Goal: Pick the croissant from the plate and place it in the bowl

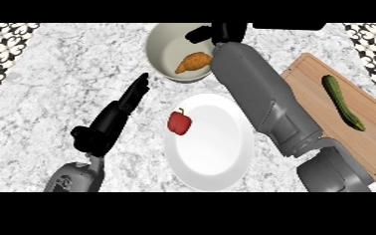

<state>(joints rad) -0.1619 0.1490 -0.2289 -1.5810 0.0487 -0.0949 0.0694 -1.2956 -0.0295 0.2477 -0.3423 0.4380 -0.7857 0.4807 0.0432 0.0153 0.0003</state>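
The croissant [193, 62] is already lying in the bowl [163, 40], so the job is looking nearly done, while the right hand [214, 32] is hanging over the bowl's rim with fingers curled on nothing and the left hand [125, 104] is resting open on the desk [58, 69].

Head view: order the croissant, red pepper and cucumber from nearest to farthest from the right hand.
The right hand is over the bowl's far rim.
1. Croissant, in the bowl just below the hand.
2. Red pepper, on the white plate, nearer the robot.
3. Cucumber, on the cutting board at right.
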